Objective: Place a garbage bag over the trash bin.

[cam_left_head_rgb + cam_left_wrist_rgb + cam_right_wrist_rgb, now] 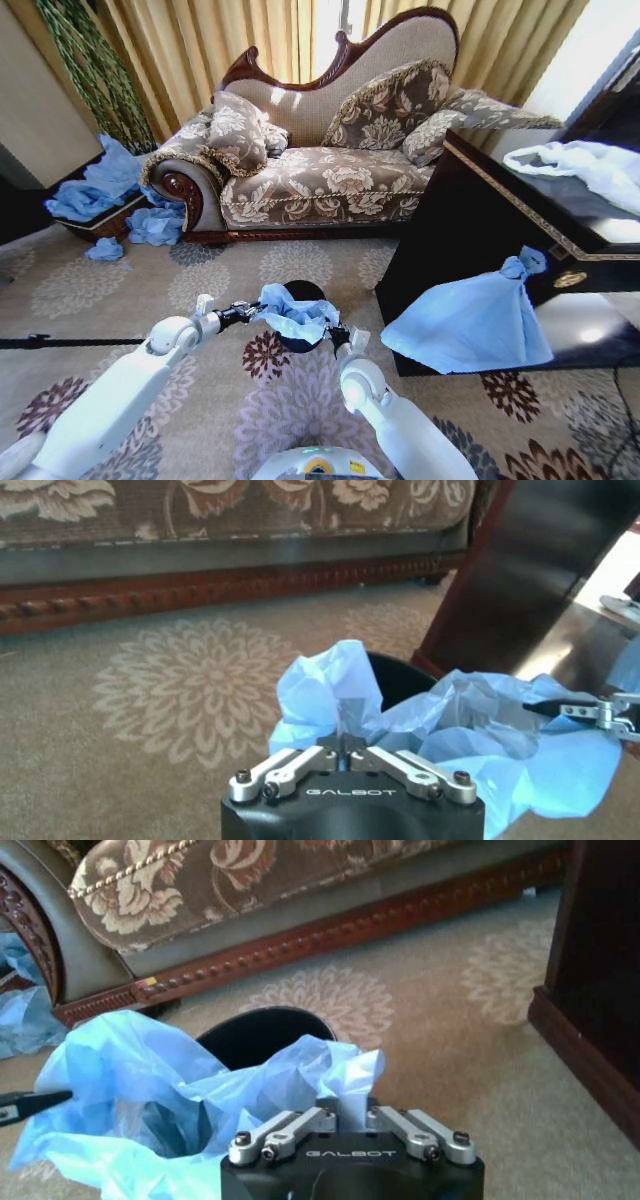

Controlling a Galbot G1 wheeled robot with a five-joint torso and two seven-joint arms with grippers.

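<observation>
Left end effector (252, 312) clamped on bag (296, 312), right end effector (340, 335) clamped on its opposite edge, bag stretched between them over bin (300, 340), on carpet (200, 280)

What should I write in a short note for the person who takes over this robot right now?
Left gripper: jaws shut on one edge of the garbage bag, held above the trash bin.
Right gripper: jaws shut on the opposite edge of the bag.
The bag hangs stretched between the two grippers, partly opened, over the bin's mouth. The bin stands on the carpet in front of the sofa, beside a dark cabinet.
Done: bag picked up, spread and brought over the bin.
Left: lower the bag into the bin, pull its edge over the rim, then release both grippers.
</observation>
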